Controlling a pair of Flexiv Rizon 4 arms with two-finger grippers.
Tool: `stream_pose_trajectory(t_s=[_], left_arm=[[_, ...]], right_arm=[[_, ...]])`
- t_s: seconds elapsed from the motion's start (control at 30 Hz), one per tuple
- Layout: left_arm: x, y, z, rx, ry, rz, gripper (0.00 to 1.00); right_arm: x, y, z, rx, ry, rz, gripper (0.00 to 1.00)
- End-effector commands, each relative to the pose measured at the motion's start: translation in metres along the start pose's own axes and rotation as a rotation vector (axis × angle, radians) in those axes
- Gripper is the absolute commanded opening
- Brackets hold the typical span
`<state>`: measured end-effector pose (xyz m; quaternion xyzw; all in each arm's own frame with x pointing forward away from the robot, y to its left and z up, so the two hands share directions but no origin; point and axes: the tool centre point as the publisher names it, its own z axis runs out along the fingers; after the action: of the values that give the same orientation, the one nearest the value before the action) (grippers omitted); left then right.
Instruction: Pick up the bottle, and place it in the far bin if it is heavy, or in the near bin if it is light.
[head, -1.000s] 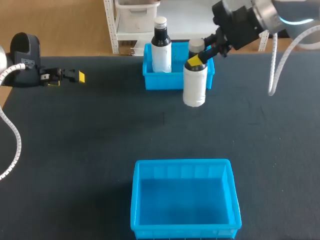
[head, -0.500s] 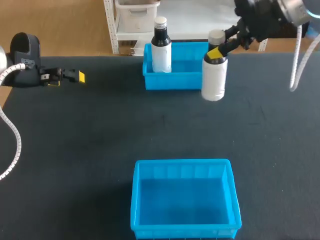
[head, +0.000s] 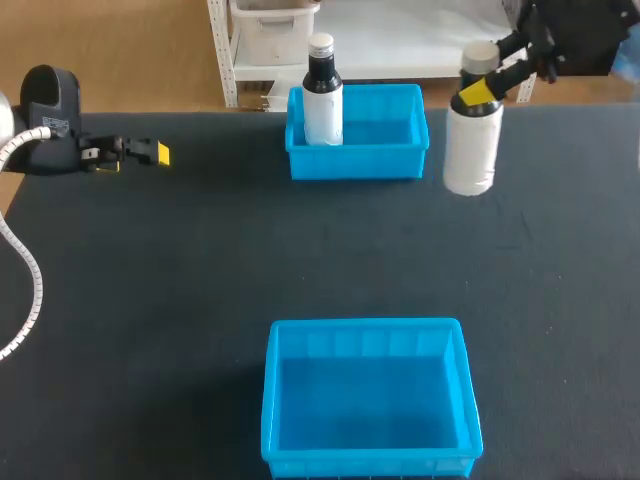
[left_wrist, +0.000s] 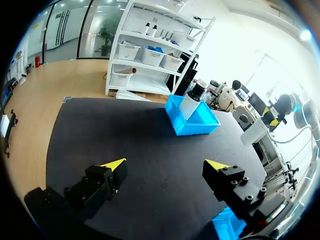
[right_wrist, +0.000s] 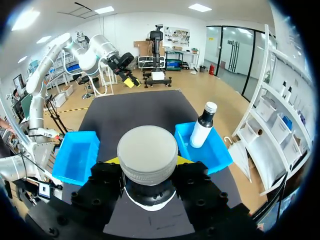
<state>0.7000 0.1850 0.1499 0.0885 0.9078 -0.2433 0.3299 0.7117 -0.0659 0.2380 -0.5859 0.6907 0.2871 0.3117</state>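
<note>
A white bottle (head: 471, 150) with a grey cap (right_wrist: 147, 152) hangs upright just right of the far blue bin (head: 357, 135). My right gripper (head: 478, 92) is shut on its neck, one yellow tip showing on each side of the cap in the right wrist view, where the gripper (right_wrist: 147, 161) fills the foreground. A second white bottle with a black neck (head: 322, 100) stands in the far bin's left corner. The near blue bin (head: 368, 400) holds nothing. My left gripper (head: 150, 153) rests open at the table's far left, its fingers (left_wrist: 114, 164) wide apart over bare tabletop.
The dark tabletop (head: 200, 260) stretches between the two bins. From the right wrist, the far bin (right_wrist: 207, 150) and the near bin (right_wrist: 75, 155) lie on either side of the held bottle. The left wrist camera sees the far bin (left_wrist: 192, 117) ahead.
My right arm has carried the bottle to the right, from in front of the far bin's right end to past its right wall. The left arm has stayed still.
</note>
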Motion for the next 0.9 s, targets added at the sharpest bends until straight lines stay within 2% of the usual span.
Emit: stream_pose_trajectory(t_s=[0.03, 0.23, 0.5, 0.9], left_arm=[[0.0, 0.0, 0.0, 0.0, 0.0, 0.0, 1.0], [0.0, 0.0, 0.0, 0.0, 0.0, 0.0, 1.0], [0.0, 0.0, 0.0, 0.0, 0.0, 0.0, 1.0], [0.0, 0.0, 0.0, 0.0, 0.0, 0.0, 1.0]], right_arm=[[-0.005, 0.032, -0.018, 0.06, 0.006, -0.003, 0.0], [-0.018, 0.068, -0.017, 0.073, 0.01, 0.01, 0.0], [-0.038, 0.127, 0.007, 0.029, 0.007, 0.012, 0.0], [-0.065, 0.213, 0.052, -0.076, 0.0, -0.052, 0.0]])
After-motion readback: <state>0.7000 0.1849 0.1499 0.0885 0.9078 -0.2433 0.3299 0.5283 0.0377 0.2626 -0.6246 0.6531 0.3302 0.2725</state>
